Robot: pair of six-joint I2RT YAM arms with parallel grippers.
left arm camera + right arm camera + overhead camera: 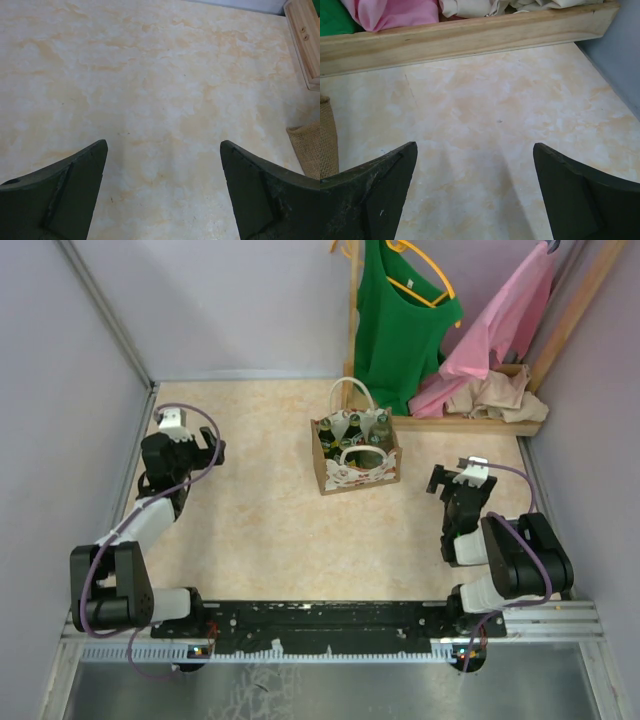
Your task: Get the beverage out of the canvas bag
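Bottles [353, 430] crowd the canvas bag [360, 472] as left gripper [188, 447], at its nine o'clock, and right gripper [455, 478], at four, hang empty, jaws spread wide for the reach.

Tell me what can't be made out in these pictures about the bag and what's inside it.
- Bottles: the top view shows only their tops. The walls of the canvas bag hide their bodies and labels, and they are too small to count.
- Printed panel: in the top view the figures are too small to make out.
- Bag in both wrist views: only a woven sliver shows, cut off by the frame edge.
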